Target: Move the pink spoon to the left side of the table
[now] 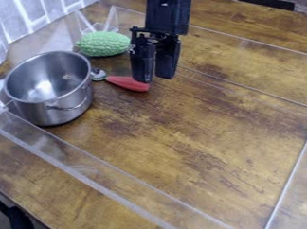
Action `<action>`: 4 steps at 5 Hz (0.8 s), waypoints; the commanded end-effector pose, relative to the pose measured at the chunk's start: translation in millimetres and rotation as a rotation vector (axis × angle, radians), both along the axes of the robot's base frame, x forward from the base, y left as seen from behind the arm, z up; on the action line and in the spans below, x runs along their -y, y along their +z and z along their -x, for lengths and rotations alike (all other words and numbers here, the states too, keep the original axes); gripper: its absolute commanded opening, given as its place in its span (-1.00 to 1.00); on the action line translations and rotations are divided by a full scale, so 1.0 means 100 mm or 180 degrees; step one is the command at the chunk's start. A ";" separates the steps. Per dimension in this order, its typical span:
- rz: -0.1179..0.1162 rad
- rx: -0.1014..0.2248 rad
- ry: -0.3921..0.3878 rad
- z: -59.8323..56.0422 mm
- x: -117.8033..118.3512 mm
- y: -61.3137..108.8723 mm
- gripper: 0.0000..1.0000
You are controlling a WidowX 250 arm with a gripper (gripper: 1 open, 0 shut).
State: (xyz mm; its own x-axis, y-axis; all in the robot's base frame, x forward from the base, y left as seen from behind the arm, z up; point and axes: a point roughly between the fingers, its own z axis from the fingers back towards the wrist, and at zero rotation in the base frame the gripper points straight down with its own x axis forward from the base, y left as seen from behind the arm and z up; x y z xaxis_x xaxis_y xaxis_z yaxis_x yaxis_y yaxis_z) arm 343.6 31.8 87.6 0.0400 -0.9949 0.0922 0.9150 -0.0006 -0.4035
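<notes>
The gripper [154, 61] stands in front of the pink spoon [127, 84], hiding its right end — only part of the red handle and a glimpse of the metal bowl beside the steel pot [47, 86] show. Whether the jaws touch the spoon cannot be told; the gap between them is dark and blurred. The arm runs off the top edge. The surface [207, 124] is cut by every edge — its full extent is unseen.
</notes>
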 end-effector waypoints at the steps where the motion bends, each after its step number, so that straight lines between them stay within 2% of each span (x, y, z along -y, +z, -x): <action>1: -0.0015 0.0323 -0.0202 0.11 -0.18 0.35 1.00; 2: -0.0001 0.0281 -0.0326 0.16 -0.36 0.30 1.00; 3: 0.0006 0.0237 -0.0474 0.07 -0.44 0.24 1.00; 4: 0.0022 0.0182 -0.0516 -0.02 -0.47 0.13 1.00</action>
